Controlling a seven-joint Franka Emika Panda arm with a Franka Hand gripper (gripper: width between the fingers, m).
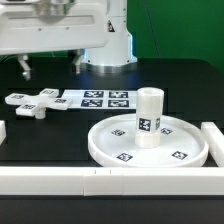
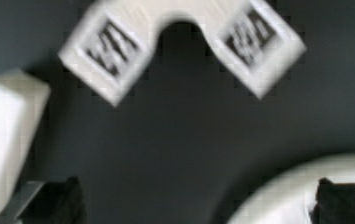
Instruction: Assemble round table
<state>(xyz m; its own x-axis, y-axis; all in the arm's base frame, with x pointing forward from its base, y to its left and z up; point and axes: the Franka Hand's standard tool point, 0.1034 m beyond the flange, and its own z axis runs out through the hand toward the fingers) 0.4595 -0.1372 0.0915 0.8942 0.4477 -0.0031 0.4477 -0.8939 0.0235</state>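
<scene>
White plastic cylinder leg (image 1: 148,118) stands upright on the large white rimmed round disc (image 1: 178,152), near right. Small white cross-shaped base (image 1: 30,103) lies left. Gripper (image 1: 51,66) jaws are spread and empty. Risk: an off-centre grasp would skew the base.

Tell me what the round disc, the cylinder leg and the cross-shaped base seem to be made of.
Round disc: probably white plastic with a smooth finish, judging by its even colour and moulded raised rim.
Cylinder leg: the same white plastic by its look, with smooth, even sides.
Cross-shaped base: likely plastic too, plain white.
Their black-and-white tags look printed; whether sticker or paint, I cannot tell.
</scene>
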